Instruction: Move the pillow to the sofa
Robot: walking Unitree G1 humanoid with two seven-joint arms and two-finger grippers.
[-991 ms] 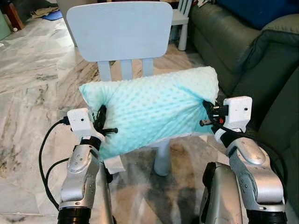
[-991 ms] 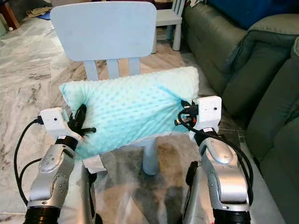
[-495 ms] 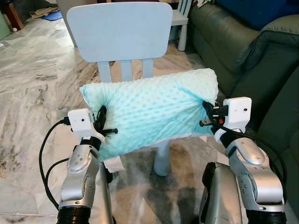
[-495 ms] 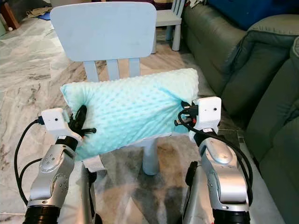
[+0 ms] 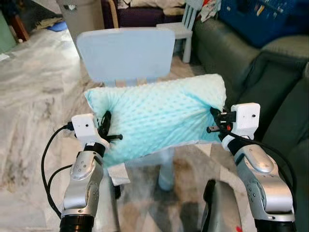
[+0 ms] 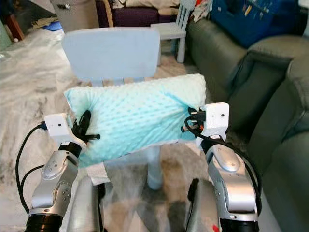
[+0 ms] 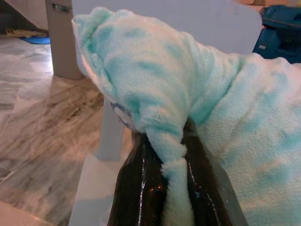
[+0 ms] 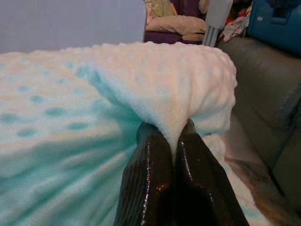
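Pillow (image 5: 157,118), mint dotted plush, is held between both arms in front of the pale blue kids' chair (image 5: 126,54). It looks lifted off the seat and carried clear, but I can't confirm a gap under it from the head views.

Left end effector (image 5: 107,126): fingers pinched hard on a bunched fold at the pillow's left end; the left wrist view shows fabric squeezed between the two black fingers (image 7: 141,188). Right end effector (image 5: 215,121): same story on the right end, fingers nearly together with a ridge of plush clamped between them (image 8: 148,183). Both grips are on fabric only, not the pillow body.

Step, as I read it: pick done, transport phase. The dark green sofa (image 5: 270,72) is to the robot's right, close by, with a blue crate (image 5: 263,17) sitting on the far part of it.

Next move calls for turning or stepping right, keeping both arms moving together so neither pinch gets stretched or torn loose, then carrying the pillow over the armrest onto a cushion before letting go. The chair back sits just behind the pillow, so it needs clearing first.
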